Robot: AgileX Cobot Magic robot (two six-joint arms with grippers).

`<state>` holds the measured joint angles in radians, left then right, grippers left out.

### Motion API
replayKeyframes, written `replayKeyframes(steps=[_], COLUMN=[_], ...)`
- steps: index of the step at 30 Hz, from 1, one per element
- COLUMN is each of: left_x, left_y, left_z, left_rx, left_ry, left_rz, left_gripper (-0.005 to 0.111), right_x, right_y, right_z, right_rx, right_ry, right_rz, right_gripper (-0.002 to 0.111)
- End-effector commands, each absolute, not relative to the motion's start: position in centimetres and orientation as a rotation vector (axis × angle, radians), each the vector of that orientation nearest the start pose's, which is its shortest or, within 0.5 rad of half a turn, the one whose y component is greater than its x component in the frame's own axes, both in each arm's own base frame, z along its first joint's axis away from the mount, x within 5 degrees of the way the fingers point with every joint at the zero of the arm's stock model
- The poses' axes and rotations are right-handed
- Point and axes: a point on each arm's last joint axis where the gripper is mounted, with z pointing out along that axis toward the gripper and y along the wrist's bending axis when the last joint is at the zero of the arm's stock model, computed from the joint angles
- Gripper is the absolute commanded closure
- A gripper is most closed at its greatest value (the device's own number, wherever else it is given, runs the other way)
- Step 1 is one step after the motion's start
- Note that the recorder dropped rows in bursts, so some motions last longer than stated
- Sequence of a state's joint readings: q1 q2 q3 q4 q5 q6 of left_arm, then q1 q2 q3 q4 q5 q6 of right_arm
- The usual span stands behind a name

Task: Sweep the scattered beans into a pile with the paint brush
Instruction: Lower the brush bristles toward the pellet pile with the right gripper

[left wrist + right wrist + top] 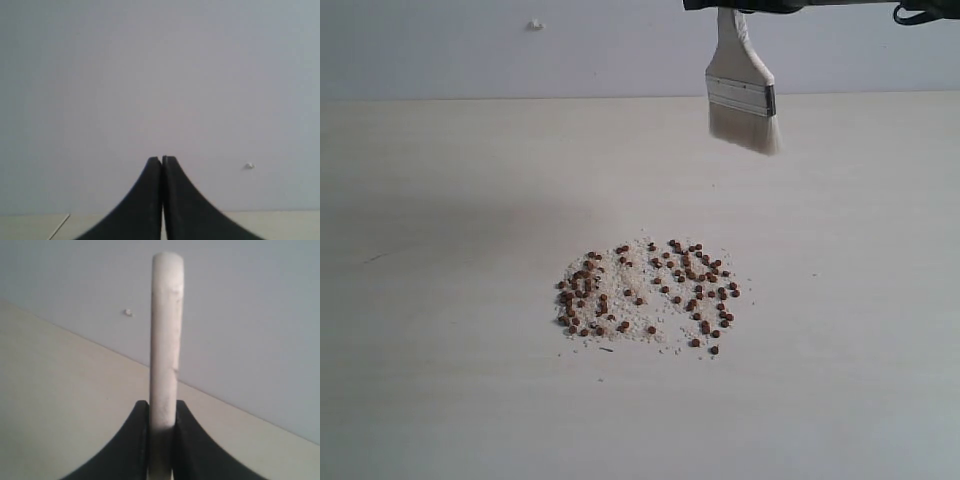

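Exterior view: brush (pixel 741 92) beneath end effector (pixel 733 6)

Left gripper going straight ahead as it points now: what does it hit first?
Probably the wall: the left gripper aims above the table, with nothing visible between, though depth is unclear.

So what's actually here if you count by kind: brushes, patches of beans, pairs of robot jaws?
Paint brush: 1
Patch of beans, too many to count one by one: 1
Pairs of jaws: 2, the left pair shut on nothing, the right pair shut on the brush handle
Total: 4
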<state>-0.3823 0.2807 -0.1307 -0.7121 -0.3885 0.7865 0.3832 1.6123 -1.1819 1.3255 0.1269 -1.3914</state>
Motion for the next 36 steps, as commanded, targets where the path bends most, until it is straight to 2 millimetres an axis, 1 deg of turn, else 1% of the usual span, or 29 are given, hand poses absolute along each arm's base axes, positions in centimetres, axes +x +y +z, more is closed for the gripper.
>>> replayKeyframes(steps=[1, 3, 4, 5, 12, 14, 17, 19, 20, 22, 24, 26, 28, 29, 30, 31, 34, 36], left_x=[6.2, 5.7, 5.3, 5.3, 5.4, 5.3, 5.3, 5.4, 5.4, 5.4, 5.4, 5.4, 5.4, 5.4, 5.4, 5.4, 5.4, 5.4], left_y=[0.2, 0.4, 0.5, 0.4, -0.5, -1.1, -1.5, -1.4, -1.5, -1.6, -1.6, -1.6, -1.6, -1.6, -1.6, -1.6, -1.6, -1.6], left_z=[25.4, 24.9, 24.3, 23.9, 22.9, 22.5, 21.9, 21.6, 21.5, 21.5, 21.5, 21.5, 21.5, 21.5, 21.5, 21.5, 21.5, 21.5], left_rx=[0.049, 0.04, 0.045, 0.052, 0.142, 0.196, 0.222, 0.213, 0.22, 0.229, 0.229, 0.229, 0.228, 0.228, 0.228, 0.228, 0.228, 0.228], left_ry=[1.294, 1.268, 1.253, 1.261, 1.359, 1.397, 1.436, 1.445, 1.448, 1.454, 1.454, 1.454, 1.453, 1.453, 1.453, 1.453, 1.453, 1.453], left_rz=[-0.086, -0.095, -0.102, -0.11, -0.146, -0.175, -0.219, -0.221, -0.224, -0.231, -0.231, -0.231, -0.23, -0.23, -0.23, -0.23, -0.23, -0.23], left_gripper=[0.107, 0.107, 0.107, 0.107, 0.107, 0.107, 0.107, 0.107, 0.107, 0.107, 0.107, 0.107, 0.107, 0.107, 0.107, 0.107, 0.107, 0.107], right_x=[34.0, 33.7, 33.5, 33.4, 31.7, 31.1, 30.4, 30.4, 30.4, 29.9, 29.3, 28.3, 26.5, 24.9, 23.8, 22.3, 19.8, 18.4], right_y=[14.9, 14.8, 14.6, 14.5, 13.9, 13.6, 13.2, 12.2, 11.3, 10.5, 10.5, 10.6, 10.7, 10.8, 10.5, 10.4, 9.9, 9.5], right_z=[30.4, 30.1, 30.1, 30.1, 30.9, 30.7, 30.2, 29.2, 28.8, 28.9, 29.2, 29.7, 30.1, 30.3, 30.0, 29.6, 28.2, 26.9], right_rx=[-0.553, -0.556, -0.549, -0.551, -0.58, -0.613, -0.609, -0.544, -0.483, -0.411, -0.387, -0.348, -0.296, -0.261, -0.222, -0.188, -0.139, -0.134], right_ry=[1.89, 1.898, 1.898, 1.898, 1.871, 1.862, 1.879, 1.903, 1.908, 1.904, 1.882, 1.844, 1.785, 1.717, 1.665, 1.6, 1.466, 1.399], right_rz=[0.29, 0.288, 0.278, 0.277, 0.258, 0.225, 0.22, 0.118, 0.028, -0.006, -0.009, -0.028, -0.058, -0.078, -0.105, -0.097, -0.072, -0.055], right_gripper=[0.108, 0.108, 0.108, 0.108, 0.108, 0.108, 0.108, 0.108, 0.108, 0.108, 0.108, 0.108, 0.108, 0.108, 0.108, 0.108, 0.108, 0.108])
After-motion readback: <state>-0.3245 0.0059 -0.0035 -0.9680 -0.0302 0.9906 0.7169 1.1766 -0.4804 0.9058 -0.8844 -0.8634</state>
